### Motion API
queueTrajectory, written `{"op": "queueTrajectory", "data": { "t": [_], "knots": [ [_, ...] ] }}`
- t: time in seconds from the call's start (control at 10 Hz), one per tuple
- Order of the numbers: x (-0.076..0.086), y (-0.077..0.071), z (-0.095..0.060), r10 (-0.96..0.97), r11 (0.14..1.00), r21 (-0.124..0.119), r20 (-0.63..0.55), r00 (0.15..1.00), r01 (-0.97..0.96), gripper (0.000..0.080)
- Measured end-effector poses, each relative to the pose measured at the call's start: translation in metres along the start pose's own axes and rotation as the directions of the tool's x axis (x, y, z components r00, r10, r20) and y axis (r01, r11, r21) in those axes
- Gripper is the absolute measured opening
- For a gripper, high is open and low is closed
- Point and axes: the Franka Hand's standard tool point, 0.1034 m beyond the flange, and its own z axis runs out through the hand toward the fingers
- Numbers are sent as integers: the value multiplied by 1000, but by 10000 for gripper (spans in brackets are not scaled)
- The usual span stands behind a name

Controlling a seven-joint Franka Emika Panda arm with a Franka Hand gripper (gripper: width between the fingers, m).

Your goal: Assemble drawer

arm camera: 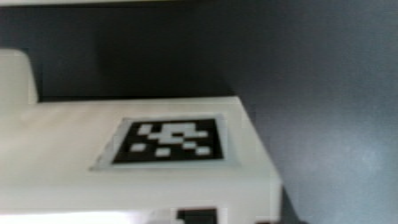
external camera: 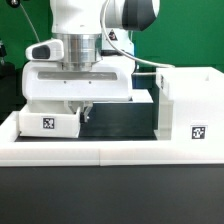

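My gripper (external camera: 82,110) hangs from the arm left of the middle of the exterior view. Its fingers stand close together on the right end of a small white tray (external camera: 45,122), which bears a square tag on its front. In the wrist view the same tray (arm camera: 107,170) fills the near part of the frame with its tag (arm camera: 171,140) close, and only a dark bit of one fingertip (arm camera: 196,215) shows. The tall white casing (external camera: 188,105) with its own tag stands at the exterior view's right. A second tray cannot be made out behind the hand.
The long low white border rail (external camera: 100,152) runs along the front of the black table (external camera: 120,125). A gap of table lies between the tray and the casing. A white cable (external camera: 140,55) hangs from the arm toward the casing.
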Motion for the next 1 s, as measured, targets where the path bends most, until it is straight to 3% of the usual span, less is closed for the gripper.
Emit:
{"op": "queueTrajectory", "data": {
  "t": [0.4,0.5,0.7,1.0],
  "knots": [
    [0,-1,-2,-32,999,0,3,999,32,41],
    [0,-3,-10,-92,996,3,1,996,92,41],
    [-1,-7,-22,-185,982,40,46,982,183,41],
    [8,-11,-26,-227,973,51,48,973,225,41]
  ]
}}
